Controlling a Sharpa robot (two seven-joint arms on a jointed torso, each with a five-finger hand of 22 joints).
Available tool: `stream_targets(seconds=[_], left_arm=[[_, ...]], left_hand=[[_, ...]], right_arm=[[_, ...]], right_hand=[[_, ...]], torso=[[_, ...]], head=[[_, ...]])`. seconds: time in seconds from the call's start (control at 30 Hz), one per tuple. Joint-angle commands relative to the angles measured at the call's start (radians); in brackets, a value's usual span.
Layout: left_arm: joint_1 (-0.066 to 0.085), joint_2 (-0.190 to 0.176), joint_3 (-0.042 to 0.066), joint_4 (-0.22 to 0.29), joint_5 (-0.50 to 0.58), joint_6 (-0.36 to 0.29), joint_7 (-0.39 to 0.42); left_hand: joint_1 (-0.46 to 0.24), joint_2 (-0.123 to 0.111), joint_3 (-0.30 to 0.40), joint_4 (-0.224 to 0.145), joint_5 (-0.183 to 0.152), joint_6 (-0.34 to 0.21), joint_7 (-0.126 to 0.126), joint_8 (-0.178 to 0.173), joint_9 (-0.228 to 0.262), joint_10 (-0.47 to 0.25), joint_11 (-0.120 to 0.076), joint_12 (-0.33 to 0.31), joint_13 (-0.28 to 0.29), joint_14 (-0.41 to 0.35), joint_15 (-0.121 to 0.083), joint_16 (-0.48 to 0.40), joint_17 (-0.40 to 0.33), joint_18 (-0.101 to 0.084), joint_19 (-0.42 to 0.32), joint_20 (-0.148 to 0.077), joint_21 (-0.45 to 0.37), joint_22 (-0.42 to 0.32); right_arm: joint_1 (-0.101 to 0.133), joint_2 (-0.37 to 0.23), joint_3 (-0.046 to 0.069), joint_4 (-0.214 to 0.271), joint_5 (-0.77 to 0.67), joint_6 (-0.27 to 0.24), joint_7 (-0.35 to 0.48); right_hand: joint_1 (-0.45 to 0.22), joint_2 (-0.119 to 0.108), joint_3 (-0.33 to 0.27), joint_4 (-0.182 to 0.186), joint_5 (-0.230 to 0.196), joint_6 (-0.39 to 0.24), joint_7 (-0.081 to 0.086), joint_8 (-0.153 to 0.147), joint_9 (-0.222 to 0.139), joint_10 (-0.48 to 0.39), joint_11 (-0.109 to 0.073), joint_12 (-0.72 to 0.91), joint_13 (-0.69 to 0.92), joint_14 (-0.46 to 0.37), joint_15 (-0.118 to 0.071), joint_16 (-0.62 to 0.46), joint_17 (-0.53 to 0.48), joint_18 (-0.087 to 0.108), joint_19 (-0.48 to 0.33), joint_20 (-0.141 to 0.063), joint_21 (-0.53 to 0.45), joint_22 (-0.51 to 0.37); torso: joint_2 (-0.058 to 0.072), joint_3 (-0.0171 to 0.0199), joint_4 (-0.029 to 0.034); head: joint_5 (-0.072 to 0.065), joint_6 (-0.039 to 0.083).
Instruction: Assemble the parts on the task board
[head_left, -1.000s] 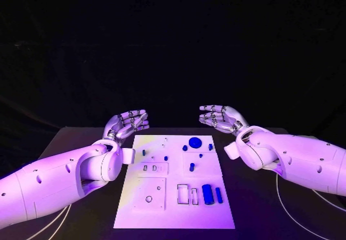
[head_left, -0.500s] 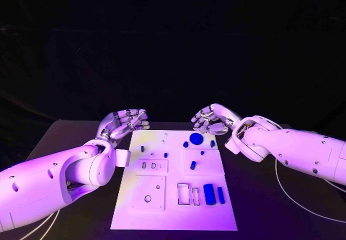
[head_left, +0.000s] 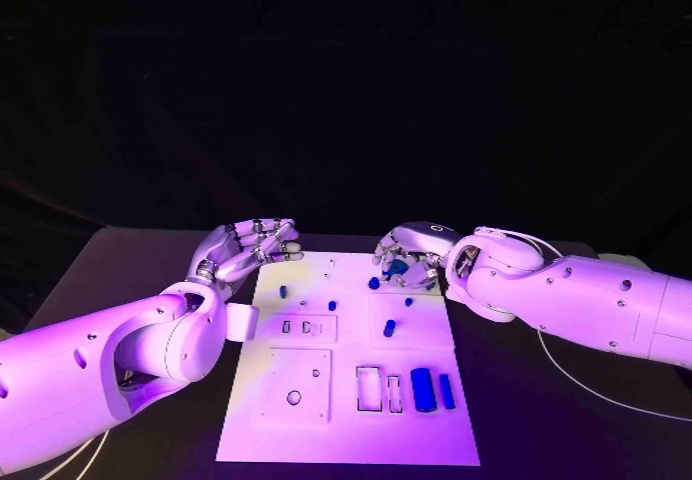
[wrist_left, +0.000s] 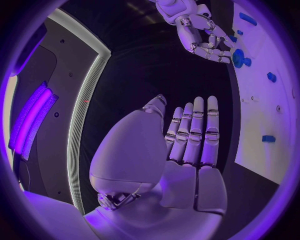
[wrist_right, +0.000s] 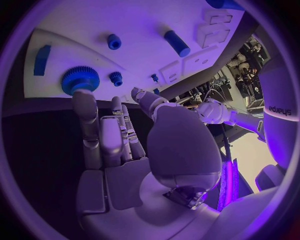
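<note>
The right hand (head_left: 408, 258) hangs over the far right part of the task board (head_left: 346, 420), fingers extended at the blue gear (wrist_right: 79, 79), grasp not discernible. The left hand (head_left: 248, 246) hovers empty, fingers loosely apart, beside the board's far left corner.

Black table (head_left: 130, 270) (violet light), dark backdrop

A black table (head_left: 130, 270) stretches out on every side of the work area, its dark top bare along the far edge. A thin pale cable (head_left: 591, 388) curves across the table near its right side. Behind the table the background is dark.
</note>
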Motion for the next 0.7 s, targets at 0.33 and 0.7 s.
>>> stream_targets(seconds=[0.33,0.7], left_arm=[[0.003,0.001,0.002,0.007,0.008,0.039,-0.006],[0.003,0.000,0.002,0.005,0.011,0.049,-0.013]], left_hand=[[0.003,-0.008,0.006,-0.001,-0.005,0.004,0.014,0.003,0.000,0.006,0.001,-0.006,-0.002,0.008,-0.002,0.003,0.003,0.007,0.011,-0.002,0.005,0.000],[-0.002,-0.009,0.007,0.000,-0.005,0.002,0.017,0.000,-0.002,0.004,0.003,-0.011,-0.003,0.010,-0.001,0.003,0.006,0.007,0.013,-0.004,0.006,0.000]], right_arm=[[-0.001,0.024,0.000,-0.008,-0.177,0.065,-0.080],[-0.002,0.043,0.000,-0.024,-0.191,0.065,-0.089]], right_hand=[[0.012,-0.009,0.006,0.020,0.006,0.007,0.007,-0.009,0.008,-0.022,0.005,-0.002,0.004,0.047,0.007,0.121,0.142,-0.036,0.043,0.008,0.162,0.213],[0.020,0.005,0.025,0.026,0.007,0.017,0.004,-0.004,0.013,-0.019,0.003,-0.001,0.005,0.051,0.007,0.148,0.177,-0.043,0.054,0.010,0.204,0.273]], torso=[[0.023,-0.0051,0.0064],[0.033,-0.0057,0.0088]], head=[[-0.006,0.000],[-0.006,0.010]])
